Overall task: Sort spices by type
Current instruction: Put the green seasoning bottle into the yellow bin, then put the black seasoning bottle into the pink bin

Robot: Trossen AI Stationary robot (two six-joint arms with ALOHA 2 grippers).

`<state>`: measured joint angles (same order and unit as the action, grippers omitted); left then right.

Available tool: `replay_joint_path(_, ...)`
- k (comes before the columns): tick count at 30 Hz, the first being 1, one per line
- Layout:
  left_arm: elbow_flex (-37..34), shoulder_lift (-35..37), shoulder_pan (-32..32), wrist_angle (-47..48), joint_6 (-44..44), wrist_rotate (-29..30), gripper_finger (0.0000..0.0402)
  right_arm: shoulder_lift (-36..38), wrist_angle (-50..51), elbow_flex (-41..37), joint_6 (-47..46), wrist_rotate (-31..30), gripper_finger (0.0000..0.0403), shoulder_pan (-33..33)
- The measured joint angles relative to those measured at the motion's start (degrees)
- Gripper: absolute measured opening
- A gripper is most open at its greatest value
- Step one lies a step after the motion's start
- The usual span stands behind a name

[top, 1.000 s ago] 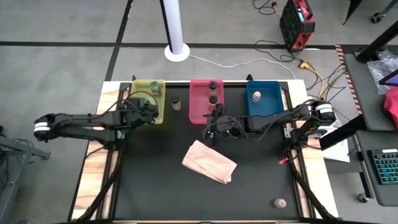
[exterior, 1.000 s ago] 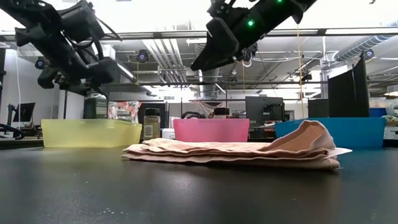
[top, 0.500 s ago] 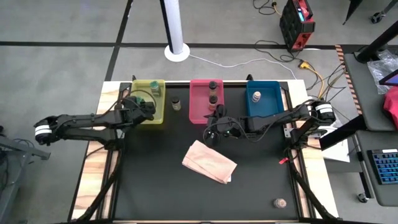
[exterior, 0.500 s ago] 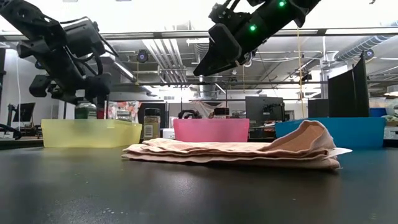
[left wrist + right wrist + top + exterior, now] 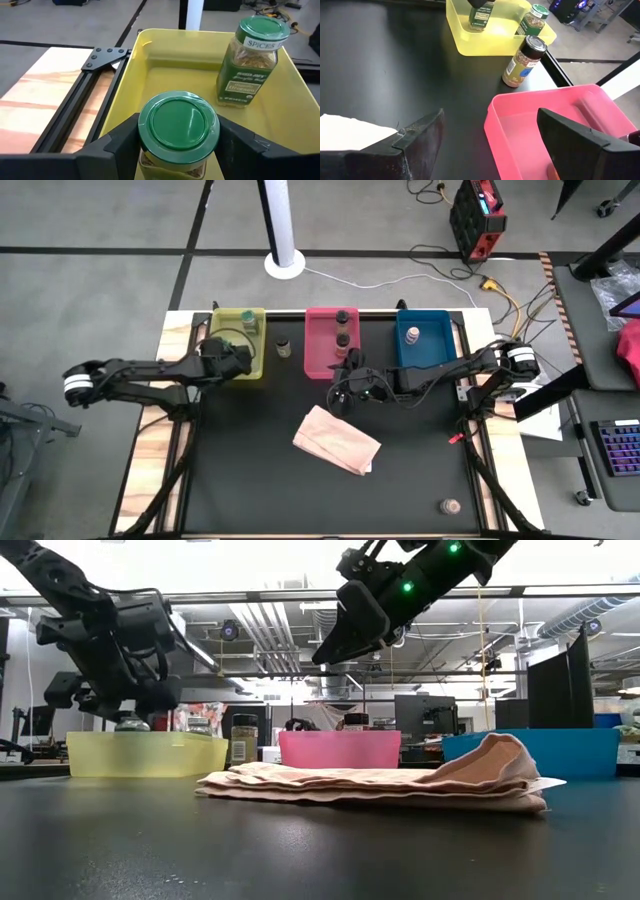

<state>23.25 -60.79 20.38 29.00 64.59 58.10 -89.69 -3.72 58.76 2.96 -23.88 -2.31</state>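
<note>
Sorting is partly complete: the left gripper [image 5: 178,150] holds a green-capped jar [image 5: 178,131] over the yellow tray [image 5: 150,65], the right gripper [image 5: 490,137] hangs wide and empty, and a dark-capped jar [image 5: 524,61] and a distant jar [image 5: 451,506] remain unsorted.

My matt black left gripper [image 5: 177,145] is pinching a clear jar [image 5: 178,135] with a smooth, glossy green plastic cap (the ribbed rim is catching light). The yellow tray [image 5: 150,55] below is looking like shiny translucent plastic. The table [image 5: 250,470] is showing a matt black top, its left edge bare pale wood [image 5: 45,95]. The cloth [image 5: 336,440] is lying there as soft, folded fabric.
</note>
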Motion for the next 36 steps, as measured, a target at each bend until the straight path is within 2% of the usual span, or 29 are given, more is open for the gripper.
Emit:
replay_joint_path(10,-0.05,-1.34,-0.02,-0.38,1.28,1.10,0.0200,-0.02,0.03,-0.11,0.01,0.00,0.0295,-0.01)
replay_joint_path(20,-0.18,-1.28,-0.05,-0.04,1.34,1.06,0.0255,-0.02,0.08,-0.42,-0.39,0.02,0.0316,-0.02)
replay_joint_path(26,1.05,-0.91,-0.09,0.62,-1.59,-0.29,0.0272,-0.02,0.09,-0.49,-0.90,0.02,0.0325,-0.01)
replay_joint_path(36,9.57,-0.71,-0.09,12.18,-7.11,-1.72,0.0274,-0.02,0.30,-0.63,-1.59,0.03,0.0317,-0.01)
